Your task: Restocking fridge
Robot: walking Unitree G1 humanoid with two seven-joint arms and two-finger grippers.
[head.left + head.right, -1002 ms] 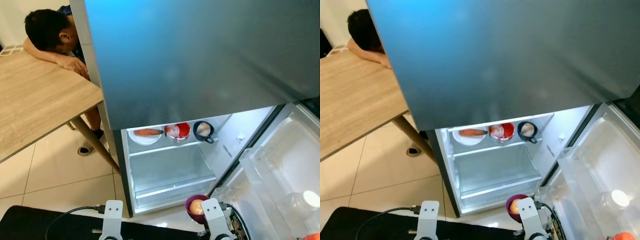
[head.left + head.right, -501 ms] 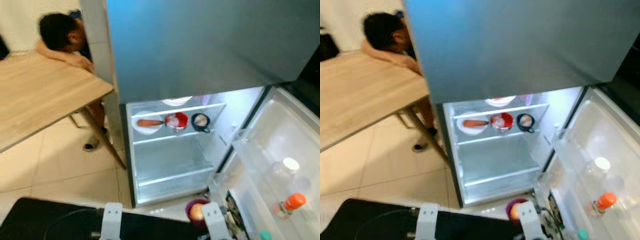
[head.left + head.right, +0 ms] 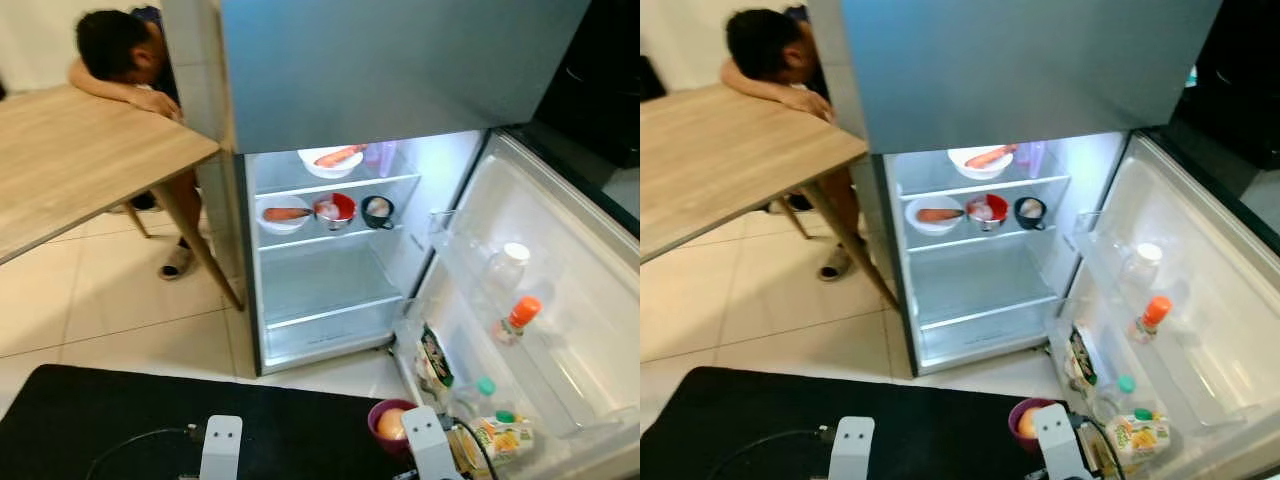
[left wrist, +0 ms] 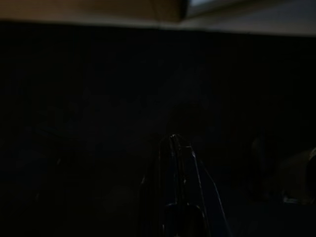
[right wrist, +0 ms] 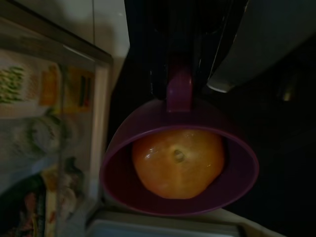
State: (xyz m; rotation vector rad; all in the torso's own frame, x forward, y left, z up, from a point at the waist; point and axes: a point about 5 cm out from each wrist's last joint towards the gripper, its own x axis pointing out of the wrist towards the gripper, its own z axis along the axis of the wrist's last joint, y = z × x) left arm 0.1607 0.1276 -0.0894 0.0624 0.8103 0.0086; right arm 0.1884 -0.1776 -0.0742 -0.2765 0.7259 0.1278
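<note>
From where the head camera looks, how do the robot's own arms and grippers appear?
Each forearm ends in a pale silver-grey bracket with two dark holes: left arm, right arm. A black cable runs to the left one. The right gripper's fingers are hard to make out.

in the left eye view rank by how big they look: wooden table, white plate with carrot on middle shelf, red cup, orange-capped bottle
1. wooden table
2. white plate
3. red cup and orange-capped bottle look about alike; the bottle is nearer, so unsure.
</note>
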